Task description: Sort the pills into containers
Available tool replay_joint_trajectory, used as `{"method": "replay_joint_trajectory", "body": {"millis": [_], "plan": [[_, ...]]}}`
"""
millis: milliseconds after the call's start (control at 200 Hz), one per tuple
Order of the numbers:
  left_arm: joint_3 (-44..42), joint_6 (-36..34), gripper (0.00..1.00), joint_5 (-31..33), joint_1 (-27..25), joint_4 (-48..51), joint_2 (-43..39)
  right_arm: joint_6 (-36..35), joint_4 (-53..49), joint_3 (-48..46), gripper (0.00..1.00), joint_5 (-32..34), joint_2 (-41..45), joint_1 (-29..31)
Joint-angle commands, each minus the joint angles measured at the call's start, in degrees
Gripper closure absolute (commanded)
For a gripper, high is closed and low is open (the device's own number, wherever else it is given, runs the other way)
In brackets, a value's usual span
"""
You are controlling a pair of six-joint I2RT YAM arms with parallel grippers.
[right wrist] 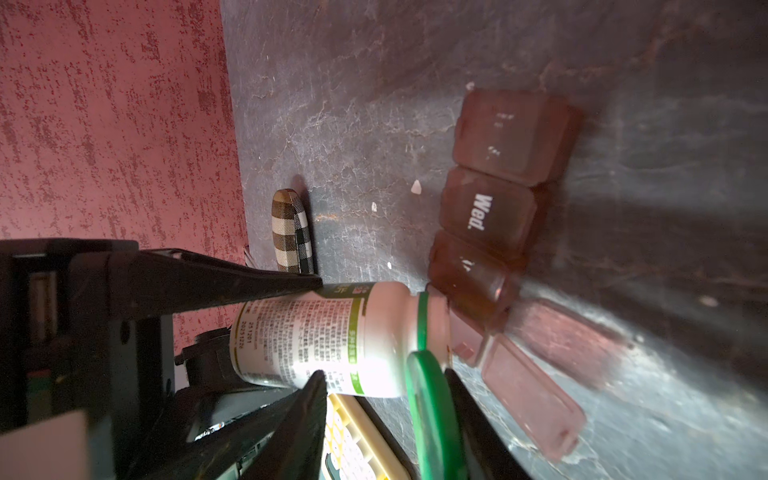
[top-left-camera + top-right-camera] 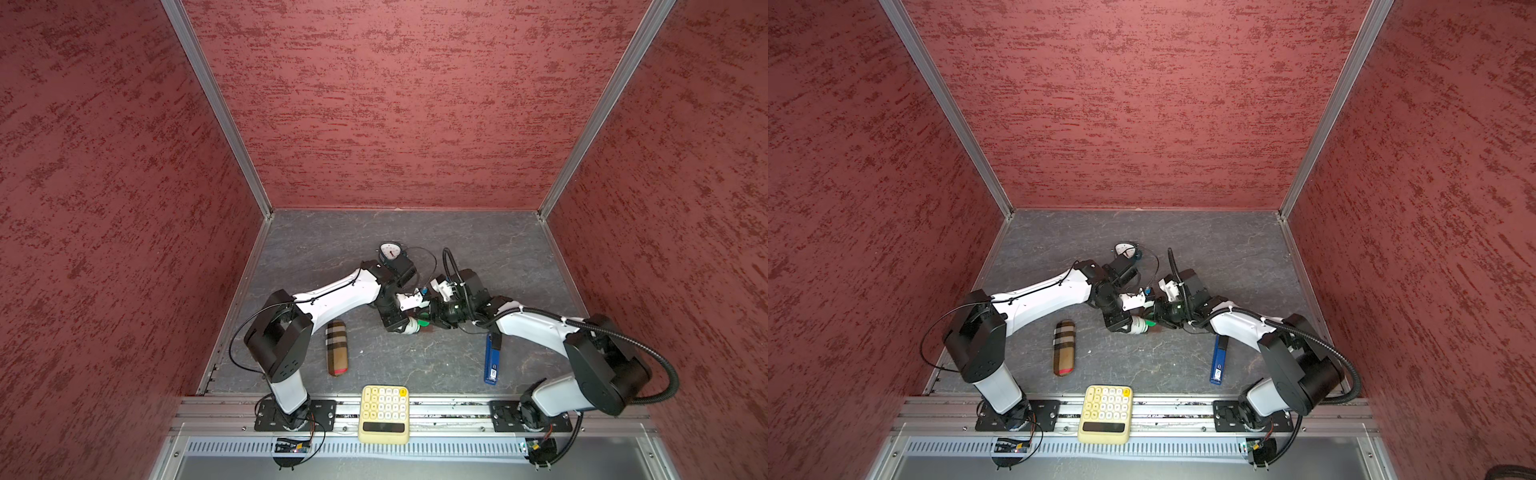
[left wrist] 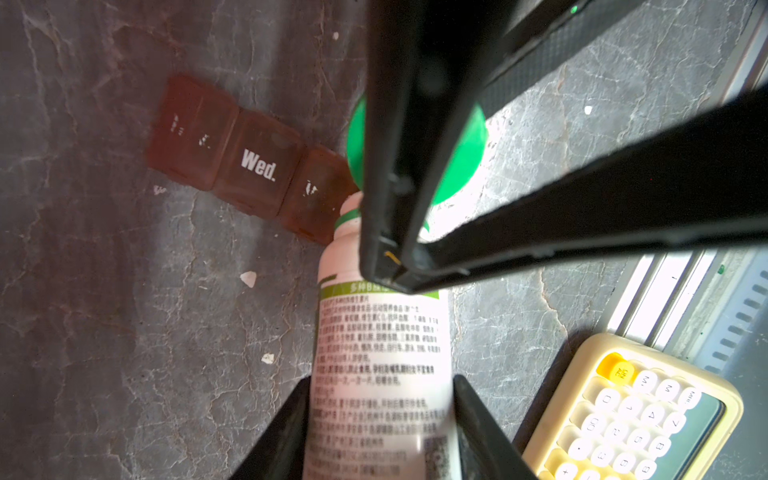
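Left tool is clamped on the white bottle, its mouth right beside the pill box lying on the bench, end lid flipped open. Right tool has its jaws apart by the green cap, and I can't tell if it's gripping.

Left arm and right arm: white link shells, black joint housings, black screwed base plates. Thin black cable loops off left arm; black corrugated conduit runs along right arm. Left gripper, right gripper: black tapered fingers.
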State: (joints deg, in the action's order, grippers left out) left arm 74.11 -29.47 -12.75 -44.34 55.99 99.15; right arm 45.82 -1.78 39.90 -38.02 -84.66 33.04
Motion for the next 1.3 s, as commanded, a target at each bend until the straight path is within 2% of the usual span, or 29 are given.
{"method": "replay_joint_trajectory", "body": {"millis": [0,376,726,1297], "plan": [[1.35,-0.94,1.0,0.4,-1.17,0.24,1.55,-0.92,3.01,0.32,0.55,-0.96,0.51,0.32],[4.21,-0.54,1.0,2.26,-1.65,3.43,4.12,-0.82,3.36,0.33,0.55,-1.01,0.16,0.32],[1.85,-0.11,1.0,1.47,-1.32,0.38,2.27,-0.59,3.36,0.4,0.55,-1.0,0.03,0.34],[7.84,0.62,1.0,2.3,-2.19,6.06,6.12,-0.61,4.07,0.17,0.55,-1.53,-0.55,0.28]]}}
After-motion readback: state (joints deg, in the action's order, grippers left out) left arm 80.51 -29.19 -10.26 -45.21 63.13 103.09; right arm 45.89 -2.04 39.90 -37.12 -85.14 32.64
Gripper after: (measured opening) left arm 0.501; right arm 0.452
